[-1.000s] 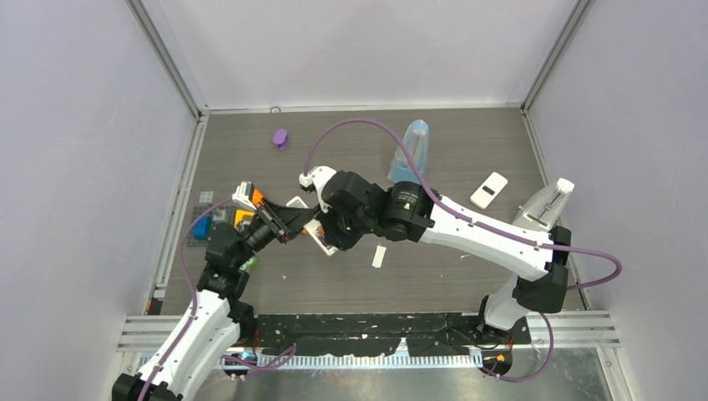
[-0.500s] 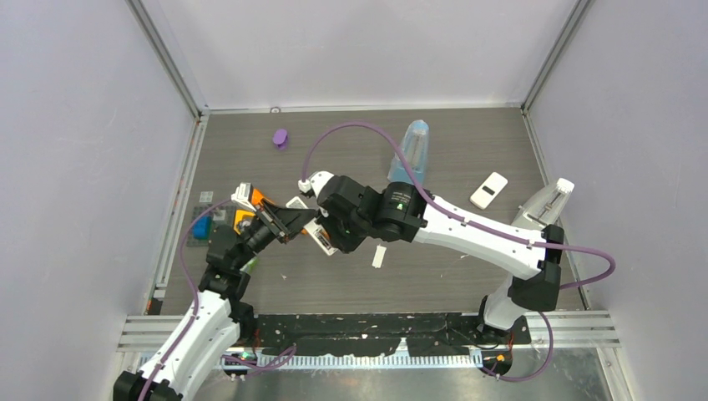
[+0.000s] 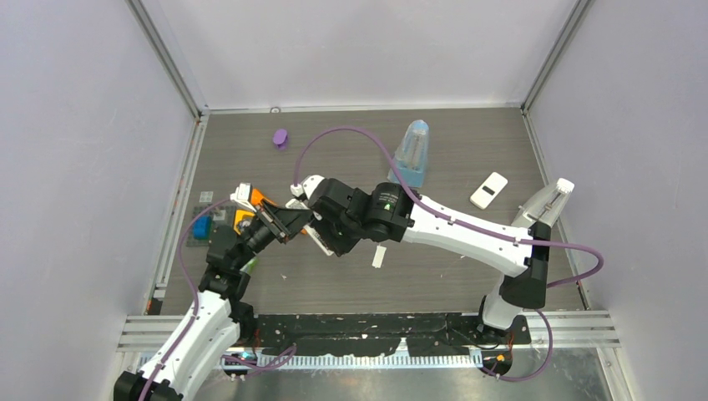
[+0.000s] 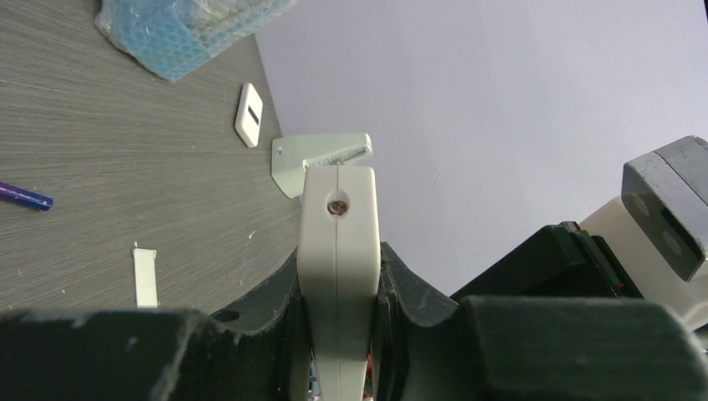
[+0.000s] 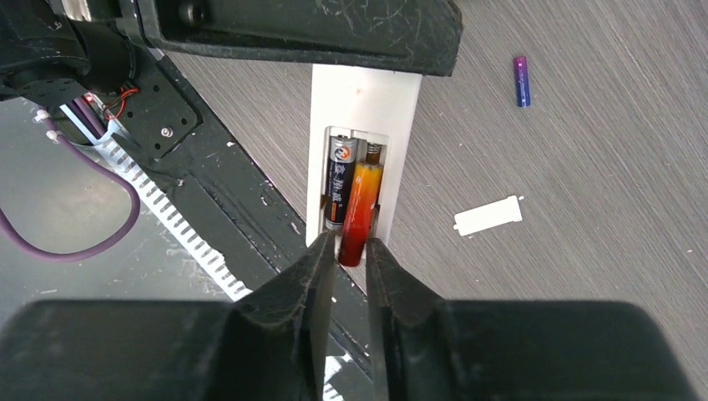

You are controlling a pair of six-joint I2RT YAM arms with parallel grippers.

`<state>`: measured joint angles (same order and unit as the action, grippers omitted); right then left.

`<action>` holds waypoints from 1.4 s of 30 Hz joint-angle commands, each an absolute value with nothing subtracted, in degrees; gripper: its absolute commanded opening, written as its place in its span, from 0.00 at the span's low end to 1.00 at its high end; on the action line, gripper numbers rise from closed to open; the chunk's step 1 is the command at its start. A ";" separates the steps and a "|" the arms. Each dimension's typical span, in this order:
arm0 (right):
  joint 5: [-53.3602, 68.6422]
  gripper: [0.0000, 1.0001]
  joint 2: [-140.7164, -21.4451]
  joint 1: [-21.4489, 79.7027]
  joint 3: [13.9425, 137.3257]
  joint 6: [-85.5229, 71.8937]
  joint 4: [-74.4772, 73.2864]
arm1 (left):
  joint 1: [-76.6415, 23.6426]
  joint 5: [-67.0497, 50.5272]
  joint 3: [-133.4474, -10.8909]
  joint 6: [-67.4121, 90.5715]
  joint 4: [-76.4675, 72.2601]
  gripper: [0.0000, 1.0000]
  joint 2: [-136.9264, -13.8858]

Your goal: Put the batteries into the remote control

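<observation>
The remote [image 4: 337, 242] is clamped on edge in the left jaws. A dark battery [image 5: 340, 180] and a red battery [image 5: 361, 200] are seen side by side in its compartment. The right jaws are narrowly parted at the red battery's end; whether it is gripped cannot be told.

Remote control [image 5: 365, 109] between left gripper [image 4: 338, 292] fingers, above table [image 3: 434, 276]. In its compartment: one battery [image 5: 341, 180] beside second battery [image 5: 361, 209] (lengthwise, side by side). Cover [image 5: 488, 215] on table nearby; loose battery [image 5: 521, 80] farther off.

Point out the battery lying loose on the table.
The slim purple battery, lying alone; the black battery and red battery sit inside the white remote control.
</observation>
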<state>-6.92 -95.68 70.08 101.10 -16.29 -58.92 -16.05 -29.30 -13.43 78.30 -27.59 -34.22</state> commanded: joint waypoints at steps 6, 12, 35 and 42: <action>-10.55 0.32 -96.12 70.44 104.43 -16.01 -59.91 | -16.17 -28.93 -14.33 79.25 -31.64 0.00 -33.95; -10.59 0.39 -94.77 70.46 104.82 -16.83 -58.04 | -16.17 -28.42 -14.15 81.00 -31.46 0.00 -34.53; -16.12 0.81 -60.04 69.96 63.20 -47.74 -12.84 | -16.26 -23.44 -16.59 99.76 -30.42 0.00 -29.85; -16.38 0.72 -58.34 69.91 59.57 -52.20 -8.52 | -16.60 -22.26 -17.17 103.98 -24.68 0.00 -27.29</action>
<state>-14.52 -59.55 70.02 59.83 -47.37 -16.21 -16.23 -23.53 -14.26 100.49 -26.57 -28.69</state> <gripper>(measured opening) 0.747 0.263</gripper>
